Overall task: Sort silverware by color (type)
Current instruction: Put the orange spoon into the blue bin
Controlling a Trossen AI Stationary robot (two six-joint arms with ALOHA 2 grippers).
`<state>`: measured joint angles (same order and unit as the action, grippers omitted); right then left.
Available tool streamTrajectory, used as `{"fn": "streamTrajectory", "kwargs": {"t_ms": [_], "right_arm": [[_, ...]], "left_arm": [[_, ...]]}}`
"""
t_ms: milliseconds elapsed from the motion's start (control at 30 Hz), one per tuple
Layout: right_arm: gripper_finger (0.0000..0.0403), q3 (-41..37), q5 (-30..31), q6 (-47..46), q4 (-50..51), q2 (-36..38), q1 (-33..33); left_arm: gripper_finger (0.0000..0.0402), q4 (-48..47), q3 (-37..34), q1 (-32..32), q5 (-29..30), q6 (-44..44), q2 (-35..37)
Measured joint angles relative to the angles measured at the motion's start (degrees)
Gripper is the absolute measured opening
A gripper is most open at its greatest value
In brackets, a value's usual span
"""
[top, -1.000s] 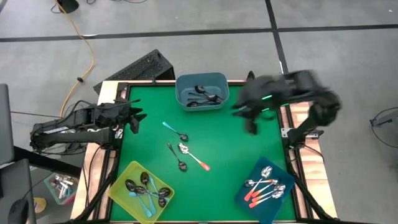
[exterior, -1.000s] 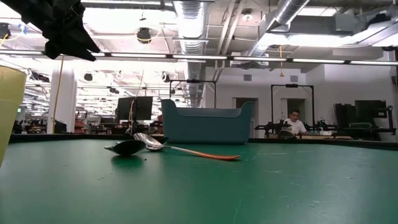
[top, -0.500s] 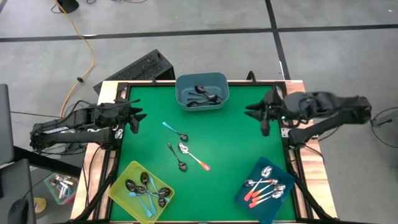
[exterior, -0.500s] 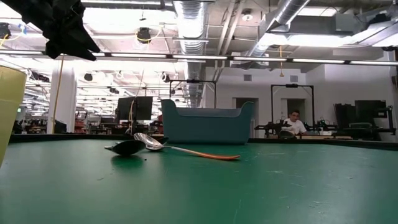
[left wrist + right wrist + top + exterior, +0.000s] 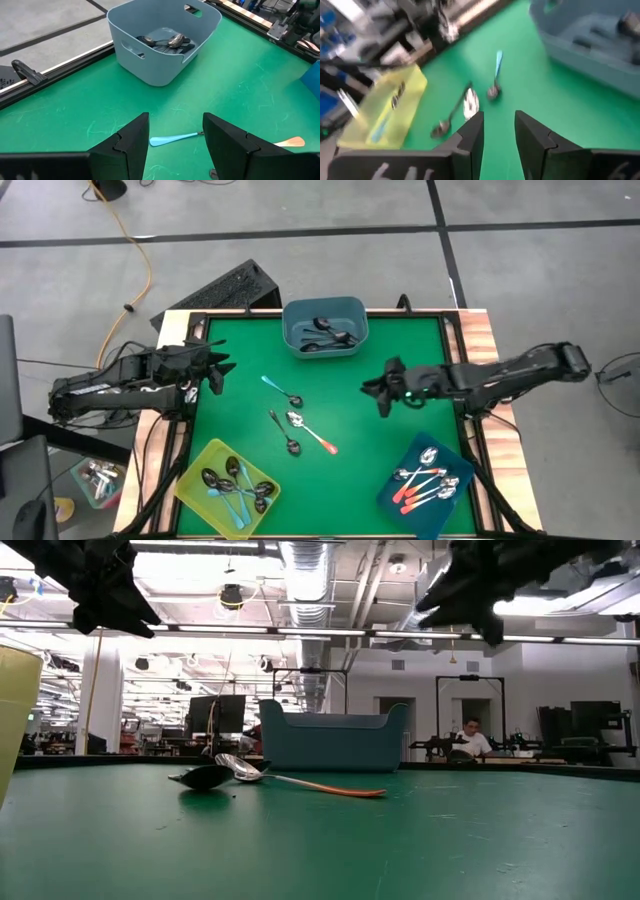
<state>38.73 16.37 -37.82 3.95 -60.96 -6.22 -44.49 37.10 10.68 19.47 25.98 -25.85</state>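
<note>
- Right gripper (image 5: 384, 388): I am holding it out over the green table (image 5: 400, 340), inboard of the right edge; its fingers are standing apart with a narrow gap and carrying nothing.
- Left gripper (image 5: 214, 370): I am parking it at the table's left edge, fingers spread and empty.
- Loose silverware, three pieces lying mid-table between the two arms:
  - teal-handled spoon (image 5: 280, 391), bowl pointing toward the table's centre, handle running up and toward the left arm;
  - dark metal spoon (image 5: 284, 431), lying on a diagonal just below it;
  - orange-handled spoon (image 5: 311, 431), bowl beside the dark one's handle, handle trailing toward the near right corner.
- Sorted silverware: dark pieces are sitting in the grey-blue bin (image 5: 324, 327) at the far edge, teal ones in the yellow bin (image 5: 229, 484) near left, orange ones in the dark blue bin (image 5: 428, 482) near right.
- Relation I am steering by: the orange-handled spoon is lying toward the left arm's side and nearer the front edge from my right gripper, and I judge that gripper the closer of the two to it. Its long axis is slanting, so I am expecting to need a wrist turn to close across the handle.
</note>
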Motion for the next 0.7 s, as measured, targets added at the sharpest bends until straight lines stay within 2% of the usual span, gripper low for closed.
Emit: {"fn": "streamTrajectory", "kwargs": {"t_ms": [300, 533, 600, 700], "right_arm": [[0.0120, 3.47, -6.59, -2.89, -2.13, -15.10, 0.00], [0.0120, 5.61, -16.53, -1.59, -18.66, -27.00, -0.28], [0.0120, 7.03, -17.92, -2.66, -22.06, -30.91, -0.26], [0.0120, 10.04, -17.98, -2.67, -21.82, -36.01, -0.27]], "left_arm": [[0.0170, -0.27, 0.00, 0.00, 0.00, 0.02, 0.00], [0.0170, -0.31, 0.00, 0.00, -0.03, -0.02, 0.00], [0.0170, -0.54, 0.00, 0.00, -0.03, 0.02, 0.00], [0.0170, -1.05, 0.00, 0.00, -0.05, 0.04, 0.00]]}}
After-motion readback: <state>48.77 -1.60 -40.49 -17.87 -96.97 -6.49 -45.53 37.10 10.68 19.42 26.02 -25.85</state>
